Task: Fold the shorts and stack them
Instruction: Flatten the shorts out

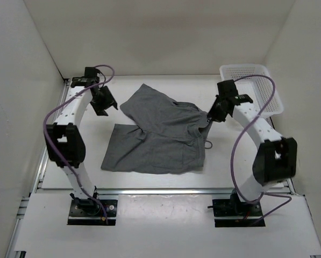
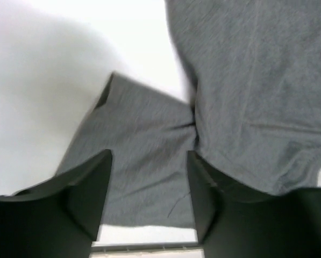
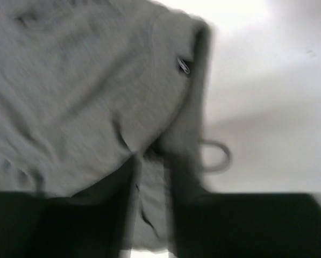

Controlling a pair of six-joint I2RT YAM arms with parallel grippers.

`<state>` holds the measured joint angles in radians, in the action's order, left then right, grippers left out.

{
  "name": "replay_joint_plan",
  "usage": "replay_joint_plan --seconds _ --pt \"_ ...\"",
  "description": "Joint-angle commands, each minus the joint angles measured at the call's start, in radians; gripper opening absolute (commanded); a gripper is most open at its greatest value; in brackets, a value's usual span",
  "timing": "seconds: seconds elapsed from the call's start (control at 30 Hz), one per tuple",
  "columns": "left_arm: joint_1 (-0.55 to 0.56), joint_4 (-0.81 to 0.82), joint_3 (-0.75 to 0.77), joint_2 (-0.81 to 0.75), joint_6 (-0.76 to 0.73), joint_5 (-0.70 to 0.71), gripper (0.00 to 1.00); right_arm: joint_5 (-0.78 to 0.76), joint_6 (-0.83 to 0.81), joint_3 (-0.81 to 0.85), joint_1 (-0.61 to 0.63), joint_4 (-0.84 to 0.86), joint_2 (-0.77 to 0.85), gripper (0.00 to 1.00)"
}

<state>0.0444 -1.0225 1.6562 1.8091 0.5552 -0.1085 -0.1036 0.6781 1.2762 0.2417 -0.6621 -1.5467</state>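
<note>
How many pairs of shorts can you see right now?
1. The grey shorts lie in the middle of the table, waistband by the right hand. None shows in the white basket, though the right arm hides part.

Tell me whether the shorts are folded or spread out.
Spread, not folded: the shorts lie open on the table, both legs splayed apart; only the waistband by the right hand is rumpled.

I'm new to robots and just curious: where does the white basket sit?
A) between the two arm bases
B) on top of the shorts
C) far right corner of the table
C: the top view shows the white basket at the far right corner of the table, with the shorts lying in the middle, apart from it.
</note>
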Motion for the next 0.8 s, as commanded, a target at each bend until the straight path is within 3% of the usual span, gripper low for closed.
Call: replay_joint_plan --seconds 0.0,0.03,0.1,0.3,0.47,0.6,0.63,0.7,0.73,0.77 --pt "0.029 -0.047 0.140 0.134 -0.035 0.026 0.70 0.015 -0.153 0.187 0.001 -0.020 -0.191 0.55" --pt "0.038 -0.047 0.207 0.169 -0.044 0.036 0.76 -0.008 -0.172 0.228 0.001 -0.060 -0.229 0.60" --pt "0.048 -0.074 0.278 0.273 -0.044 0.036 0.78 -0.059 -0.183 0.334 0.001 -0.091 -0.334 0.66" --pt "0.069 -0.120 0.516 0.489 -0.054 0.058 0.79 -0.162 -0.316 0.611 0.001 -0.212 -0.584 0.67" --pt "0.069 -0.120 0.587 0.616 -0.054 0.046 0.78 -0.176 -0.367 0.677 0.001 -0.237 -0.697 0.78" --pt "0.069 -0.111 0.639 0.654 -0.054 0.035 0.72 -0.127 -0.403 0.667 0.001 -0.226 -0.722 0.78" --pt "0.069 -0.111 0.639 0.670 -0.054 0.026 0.69 -0.092 -0.417 0.657 0.001 -0.226 -0.722 0.74" --pt "0.069 -0.100 0.654 0.684 -0.043 0.026 0.62 -0.044 -0.426 0.641 0.001 -0.191 -0.722 0.54" --pt "0.069 -0.100 0.654 0.684 -0.043 0.014 0.52 -0.027 -0.436 0.641 0.001 -0.191 -0.711 0.45" --pt "0.069 -0.088 0.654 0.693 -0.031 0.013 0.43 -0.016 -0.436 0.632 0.001 -0.182 -0.711 0.26"
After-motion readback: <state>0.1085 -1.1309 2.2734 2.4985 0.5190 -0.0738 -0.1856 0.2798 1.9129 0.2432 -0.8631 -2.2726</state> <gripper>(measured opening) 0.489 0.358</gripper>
